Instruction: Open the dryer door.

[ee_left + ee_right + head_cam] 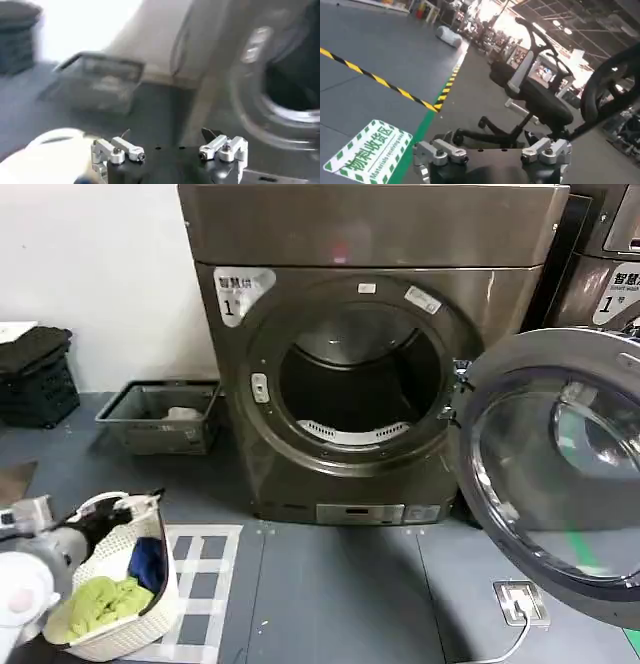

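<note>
The bronze-brown dryer stands ahead with a white "1" label and its round drum opening uncovered. The dryer door, a chrome ring around dark glass, hangs swung wide to the right of the opening. My left arm sits low at the near left, beside a laundry basket. My left gripper is open with nothing between its fingers and faces the dryer front. My right gripper is also open and holds nothing; it faces away into the room.
A grey plastic bin sits on the floor left of the dryer, a black crate farther left. The white laundry basket holds green and blue clothes. A floor socket with a cable lies under the door. A neighbouring machine stands right. The right wrist view shows an office chair.
</note>
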Robot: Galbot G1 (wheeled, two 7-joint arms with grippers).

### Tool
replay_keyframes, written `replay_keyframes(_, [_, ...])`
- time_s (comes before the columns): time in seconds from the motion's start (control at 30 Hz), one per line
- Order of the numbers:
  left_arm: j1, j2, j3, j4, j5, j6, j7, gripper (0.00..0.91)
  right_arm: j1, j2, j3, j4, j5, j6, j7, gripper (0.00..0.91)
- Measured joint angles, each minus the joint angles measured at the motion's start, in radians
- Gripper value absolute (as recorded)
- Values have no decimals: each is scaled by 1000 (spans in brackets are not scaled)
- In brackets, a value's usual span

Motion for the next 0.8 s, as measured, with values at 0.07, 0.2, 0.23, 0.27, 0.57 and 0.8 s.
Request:
replay_keyframes(0.07, [19, 23, 0, 14, -64, 0, -56, 907, -3, 0, -1, -7, -1, 2, 0, 907])
replay_keyframes(0.2, [47, 67, -5, 32, -175, 0, -144, 907, -6, -3, -1, -23, -5, 17, -3, 907])
replay_keyframes(0.23, [51, 78, -6, 34, -218, 0, -169, 907, -7, -3, 0, -28, -5, 21, -5, 907])
replay_keyframes(0.27, [53, 87, -7, 34, -265, 0, -199, 907, -7, -4, 1, -31, -5, 23, -5, 907])
replay_keyframes(0.57, [54, 134, 8, 63, -511, -1, -372, 907, -7, -5, 2, -39, -3, 42, -12, 907])
replay_keyframes(0.8, [57, 189, 18, 103, -641, -1, -432, 907, -6, -1, -1, -37, -1, 59, -21, 907])
